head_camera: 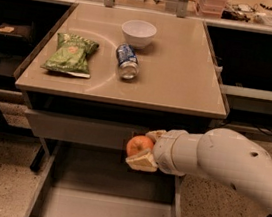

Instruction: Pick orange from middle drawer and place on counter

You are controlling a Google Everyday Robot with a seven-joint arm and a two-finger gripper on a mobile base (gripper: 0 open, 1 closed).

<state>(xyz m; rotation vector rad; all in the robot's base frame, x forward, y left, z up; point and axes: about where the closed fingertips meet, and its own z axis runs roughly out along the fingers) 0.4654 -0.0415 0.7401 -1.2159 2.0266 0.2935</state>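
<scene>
Beige fingers (142, 162) grasped orange (139, 145); grey middle drawer (106, 212) lay open below fingers; tan worktop (181, 71) above, beyond fingers, carried can (127, 61), bowl (138, 31), green bag (71, 55).

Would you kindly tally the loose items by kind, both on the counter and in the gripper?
bowl: 1
soda can: 1
chip bag: 1
orange: 1, held by the gripper over the middle drawer
Total: 4
</scene>
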